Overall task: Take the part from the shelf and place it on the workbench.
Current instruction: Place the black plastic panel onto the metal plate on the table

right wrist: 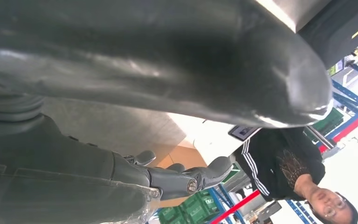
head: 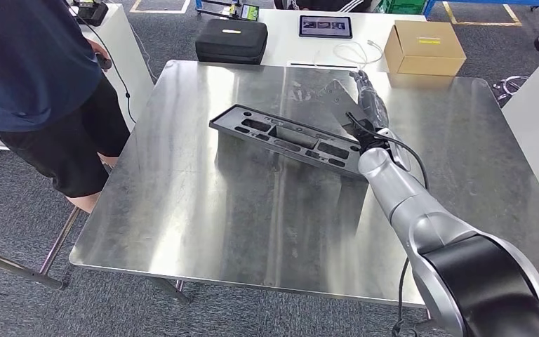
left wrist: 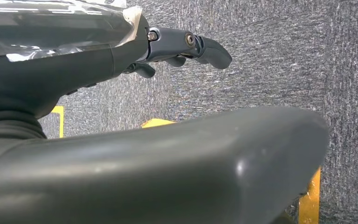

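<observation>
A person in a dark blue shirt and black shorts (head: 35,84) stands at the left edge of the steel bench (head: 203,217). The left hand (left wrist: 186,46) hangs over grey carpet, fingers loosely extended and holding nothing. Mid-bench lies the black slotted plastic part (head: 288,137), flat and set diagonally. The right hand (head: 366,105) is at the part's right end, fingers stretched out and apart; whether it touches the part cannot be told. Behind the bench, a white table carries a black case (head: 231,40), a tablet (head: 325,26) and a cardboard box (head: 424,47).
</observation>
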Robot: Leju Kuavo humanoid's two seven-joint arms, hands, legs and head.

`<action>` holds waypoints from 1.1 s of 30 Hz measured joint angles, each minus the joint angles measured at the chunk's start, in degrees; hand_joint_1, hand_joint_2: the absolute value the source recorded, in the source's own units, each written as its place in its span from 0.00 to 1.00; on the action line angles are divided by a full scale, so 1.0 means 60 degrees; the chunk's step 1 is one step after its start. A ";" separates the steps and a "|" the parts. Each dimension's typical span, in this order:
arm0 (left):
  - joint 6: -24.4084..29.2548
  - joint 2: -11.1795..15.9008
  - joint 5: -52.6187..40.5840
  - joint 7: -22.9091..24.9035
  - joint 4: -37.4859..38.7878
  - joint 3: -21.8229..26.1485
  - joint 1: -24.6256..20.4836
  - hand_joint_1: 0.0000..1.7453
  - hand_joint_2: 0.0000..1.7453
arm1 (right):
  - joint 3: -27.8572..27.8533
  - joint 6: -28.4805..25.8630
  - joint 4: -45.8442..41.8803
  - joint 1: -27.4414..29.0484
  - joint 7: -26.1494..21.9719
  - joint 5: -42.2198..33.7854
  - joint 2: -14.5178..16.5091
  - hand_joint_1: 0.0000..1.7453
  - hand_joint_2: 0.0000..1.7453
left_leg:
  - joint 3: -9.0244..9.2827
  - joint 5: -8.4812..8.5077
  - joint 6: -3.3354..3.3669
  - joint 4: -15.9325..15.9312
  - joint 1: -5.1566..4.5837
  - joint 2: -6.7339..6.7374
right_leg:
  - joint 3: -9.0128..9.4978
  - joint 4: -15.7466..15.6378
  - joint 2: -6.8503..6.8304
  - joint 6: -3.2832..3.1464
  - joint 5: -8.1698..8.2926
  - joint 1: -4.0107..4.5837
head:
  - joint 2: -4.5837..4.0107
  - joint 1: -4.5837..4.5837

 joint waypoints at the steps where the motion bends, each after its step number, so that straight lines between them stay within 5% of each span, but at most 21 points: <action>1: 0.0000 0.0000 0.0000 0.0000 0.0000 0.0000 0.0000 0.00 0.00 | 0.0000 0.0000 -0.0004 -0.0004 -0.0004 0.0000 0.0006 0.00 0.00 | 0.0001 0.0000 0.0000 0.0000 0.0000 0.0000 | 0.0001 0.0000 0.0000 0.0000 0.0000 -0.0001 | 0.0000 0.0000; 11: 0.0000 0.0002 0.0009 0.0000 0.0000 0.0000 0.0000 0.00 0.00 | 0.0000 0.0028 -0.0019 -0.0013 -0.0070 0.0016 0.0036 0.00 0.00 | 0.0006 0.0000 0.0000 0.0001 -0.0002 0.0000 | 0.0006 -0.0001 -0.0001 0.0000 0.0000 -0.0001 | 0.0000 -0.0001; 18: 0.0013 -0.0005 0.0079 0.0094 0.0000 0.0002 -0.0001 0.00 0.00 | -0.0065 0.0865 -0.0204 -0.0076 -0.0997 -0.0277 0.0361 0.00 0.00 | 0.0011 0.0000 0.0000 0.0000 0.0001 0.0004 | 0.0006 0.0000 0.0002 0.0000 0.0000 0.0003 | 0.0000 -0.0001; 21: 0.0017 -0.0008 0.0158 0.0195 0.0000 0.0018 -0.0002 0.00 0.00 | -0.0384 0.2498 -0.0492 -0.0073 -0.2026 -0.1440 0.0644 0.00 0.00 | 0.0011 0.0000 0.0000 -0.0001 0.0004 0.0004 | 0.0006 0.0001 0.0003 0.0000 0.0000 0.0006 | 0.0000 -0.0001; 27: 0.0086 -0.0017 0.0348 0.0252 0.0000 0.0081 -0.0004 0.00 0.00 | -0.0917 0.8084 -0.2254 0.0665 -0.3029 -0.5731 0.1073 0.00 0.00 | 0.0021 -0.0001 -0.0003 -0.0002 0.0007 -0.0014 | 0.0012 0.0000 -0.0006 -0.0004 -0.0005 0.0015 | 0.0000 0.0000; 33: 0.0240 -0.0072 0.0543 0.0216 0.0000 0.0210 0.0000 0.00 0.00 | 0.0425 0.9013 -0.5646 0.3087 -0.3704 -0.7452 0.0451 0.00 0.00 | 0.0020 -0.0011 -0.0010 -0.0003 0.0002 -0.0013 | 0.0021 -0.0014 -0.0009 -0.0005 -0.0007 0.0008 | 0.0000 0.0000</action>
